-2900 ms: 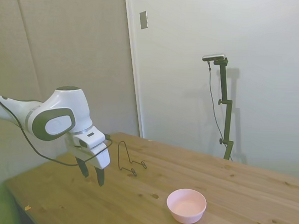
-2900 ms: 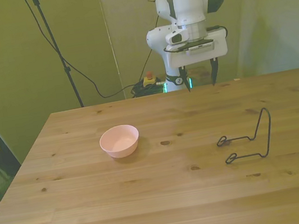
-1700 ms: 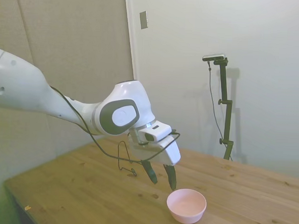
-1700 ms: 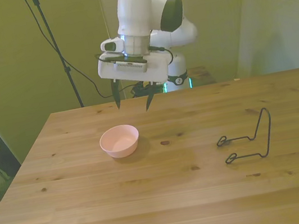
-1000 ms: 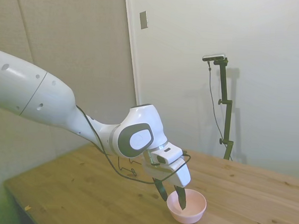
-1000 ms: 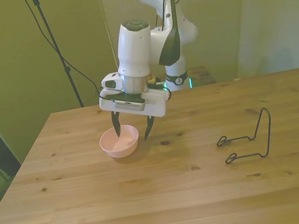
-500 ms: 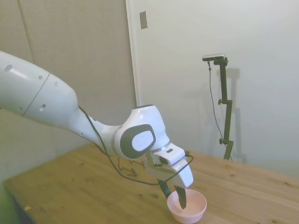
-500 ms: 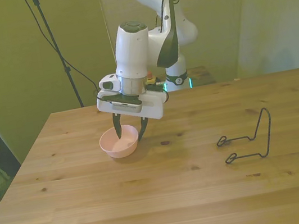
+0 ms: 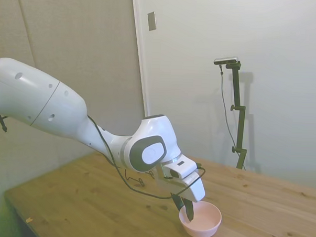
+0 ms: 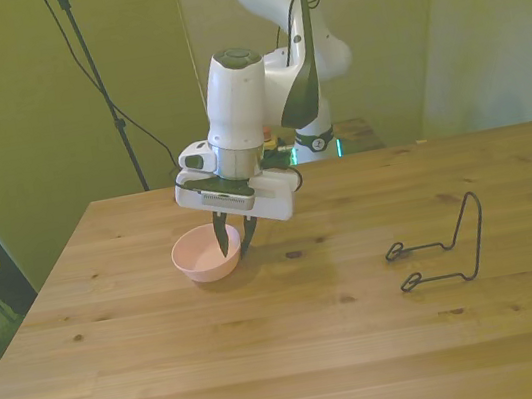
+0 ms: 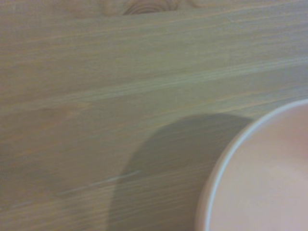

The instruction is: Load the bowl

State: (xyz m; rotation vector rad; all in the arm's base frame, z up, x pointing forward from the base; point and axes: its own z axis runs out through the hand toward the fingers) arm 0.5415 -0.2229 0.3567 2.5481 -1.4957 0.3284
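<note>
The pale pink bowl [image 10: 197, 258] stands on the wooden table [image 10: 271, 361] toward the front view's left. My gripper [image 10: 234, 240] is down on the rim nearest the table's middle. One dark finger reaches inside the bowl and the other stays outside, closing on the wall. In the side view the gripper [image 9: 184, 209] is closing on the far-left rim of the bowl [image 9: 206, 223]. The wrist view shows a curved piece of the bowl [image 11: 269, 183] and its shadow on the wood. The bowl holds nothing.
A thin black wire rack [image 10: 451, 246] stands on the table at the front view's right, well apart from the bowl. A black tripod leg and cables rise behind the table's far left corner.
The arm swung from the far edge over to the bowl and came down on it. In the last half second the fingers began to close on the rim, and the bowl shifted slightly.
</note>
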